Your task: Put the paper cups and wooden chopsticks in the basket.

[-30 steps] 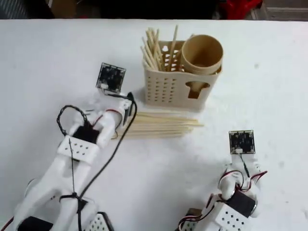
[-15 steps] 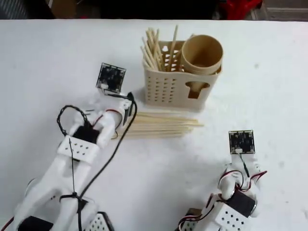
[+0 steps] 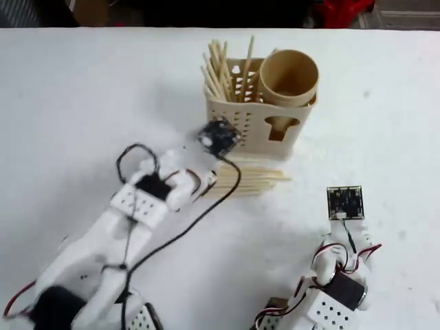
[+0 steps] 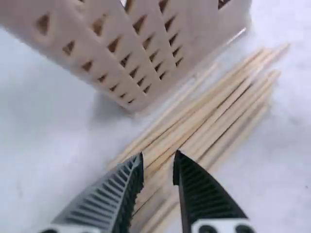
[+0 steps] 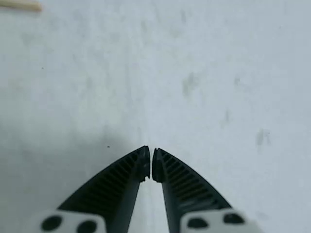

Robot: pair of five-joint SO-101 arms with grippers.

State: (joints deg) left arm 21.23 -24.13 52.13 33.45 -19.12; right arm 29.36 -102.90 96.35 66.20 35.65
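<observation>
A perforated beige basket point(image 3: 237, 127) stands at the table's far middle, holding a paper cup point(image 3: 289, 75) and several upright wooden chopsticks point(image 3: 220, 65). A loose bundle of chopsticks point(image 3: 258, 180) lies flat on the table just in front of it. My left gripper point(image 4: 158, 162) hangs low over the near end of that bundle point(image 4: 214, 121), its jaws a narrow gap apart with sticks showing below the gap. In the high view the left gripper point(image 3: 208, 181) sits at the bundle's left end. My right gripper point(image 5: 149, 158) is shut on nothing above bare table.
The right arm point(image 3: 337, 282) rests at the table's near right. A black cable point(image 3: 206, 206) trails from the left arm across the table. The basket wall point(image 4: 121, 43) stands close ahead of the left gripper. One chopstick tip point(image 5: 19, 5) shows beyond the right gripper.
The left arm's gripper end has swung right and a little back, from beside the basket's left side to over the loose chopsticks. The right arm has not moved.
</observation>
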